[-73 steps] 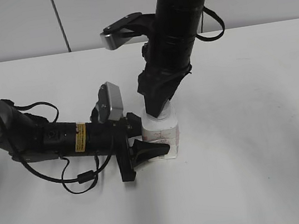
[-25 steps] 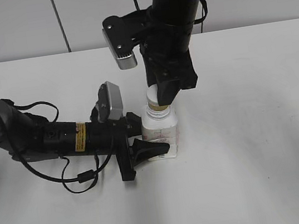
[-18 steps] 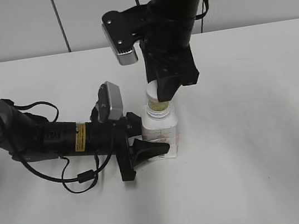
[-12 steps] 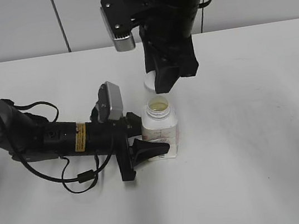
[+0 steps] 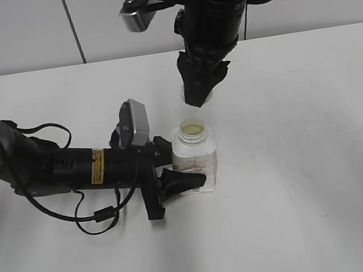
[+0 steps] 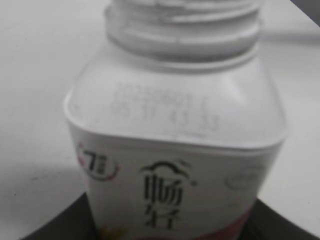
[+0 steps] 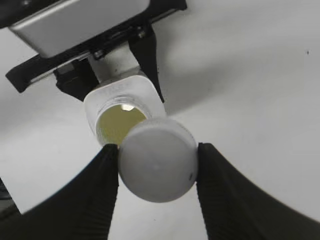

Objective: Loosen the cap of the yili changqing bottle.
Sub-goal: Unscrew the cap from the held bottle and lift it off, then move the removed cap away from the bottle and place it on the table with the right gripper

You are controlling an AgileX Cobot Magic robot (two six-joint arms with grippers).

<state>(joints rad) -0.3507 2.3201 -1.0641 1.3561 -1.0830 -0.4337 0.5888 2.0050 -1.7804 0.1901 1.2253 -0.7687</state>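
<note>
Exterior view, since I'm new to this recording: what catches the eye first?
The right gripper holds the white cap in the air, above and behind the bottle. The bottle stands open-mouthed at mid-table, its body clamped by the left gripper lying low.

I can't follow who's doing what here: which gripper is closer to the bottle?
Left. The left gripper is clamped around the body of the yili changqing bottle, touching it. The right gripper hangs above the open neck, apart from it, holding the cap.
</note>
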